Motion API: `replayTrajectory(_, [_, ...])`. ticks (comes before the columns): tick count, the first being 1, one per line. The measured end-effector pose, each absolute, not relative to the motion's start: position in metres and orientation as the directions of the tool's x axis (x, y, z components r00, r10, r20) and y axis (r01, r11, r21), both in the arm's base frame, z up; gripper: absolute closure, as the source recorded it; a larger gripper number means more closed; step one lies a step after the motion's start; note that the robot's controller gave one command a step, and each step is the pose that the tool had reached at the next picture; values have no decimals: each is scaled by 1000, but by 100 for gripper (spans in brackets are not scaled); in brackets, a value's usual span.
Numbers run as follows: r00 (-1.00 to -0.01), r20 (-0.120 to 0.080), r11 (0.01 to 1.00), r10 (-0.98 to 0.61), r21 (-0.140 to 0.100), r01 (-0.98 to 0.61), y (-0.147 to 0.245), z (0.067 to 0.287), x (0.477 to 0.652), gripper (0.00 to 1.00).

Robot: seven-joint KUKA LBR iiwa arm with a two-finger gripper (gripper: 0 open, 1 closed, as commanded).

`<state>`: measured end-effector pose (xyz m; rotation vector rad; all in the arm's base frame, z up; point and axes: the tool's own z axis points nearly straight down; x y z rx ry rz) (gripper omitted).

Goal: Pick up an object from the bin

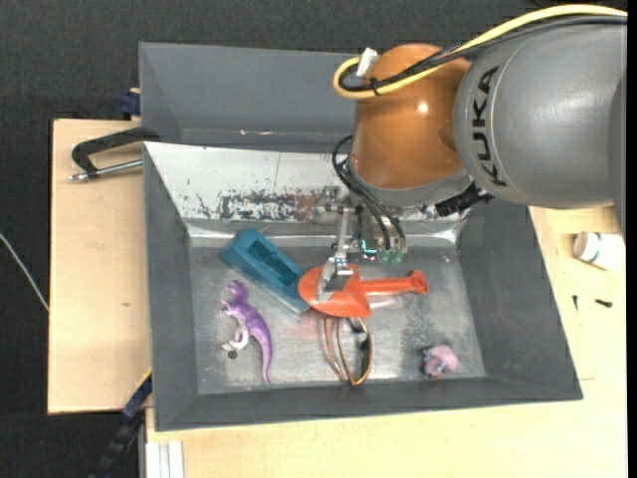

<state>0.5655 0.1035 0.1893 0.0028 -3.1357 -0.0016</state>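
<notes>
My gripper (363,259) hangs low in the middle of the bin, under the arm's orange cover. Its fingers stand open, and the left fingertip (339,265) reaches down to the top of an orange scoop-shaped toy (343,295). That toy lies flat with its handle (403,285) pointing right, and nothing is between the fingers. Just left of it, a teal rectangular block (263,263) lies at a slant and touches the toy's round end. A thin brown wire loop (348,355) lies right below the orange toy.
A purple toy dinosaur (249,325) lies at the front left. A small pink lump (439,359) sits at the front right. The arm's large grey body covers the bin's back right corner.
</notes>
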Motion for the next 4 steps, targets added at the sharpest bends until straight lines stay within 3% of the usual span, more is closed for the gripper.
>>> replayTrajectory(1, [-1000, -3, 1000, 0, 2, 0, 103, 194, 567, 0])
replayTrajectory(2, [-997, -6, 997, 78, 3, 78, 99, 156, 573, 0])
replayTrajectory(3, [-987, -1, 987, 161, 4, 161, 101, 89, 573, 0])
replayTrajectory(4, [-984, -7, 984, 177, 0, 177, 94, 80, 577, 100])
